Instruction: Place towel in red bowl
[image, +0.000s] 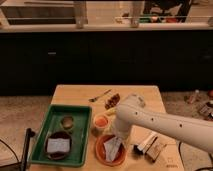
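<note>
The red bowl (103, 154) sits on the wooden table (75, 95) near its front edge, just right of the green tray. A pale towel (113, 147) lies inside the bowl. My white arm comes in from the right and bends down over the bowl. My gripper (118, 136) is right above the towel at the bowl's back right rim, mostly hidden by the arm.
A green tray (82, 135) at the left holds a dark dish with a grey sponge (57, 145) and a small cup (67, 122). A small orange bowl (101, 121) stands behind the red bowl. A spoon (100, 95), brown snacks (112, 101) and small packets (152, 146) lie around.
</note>
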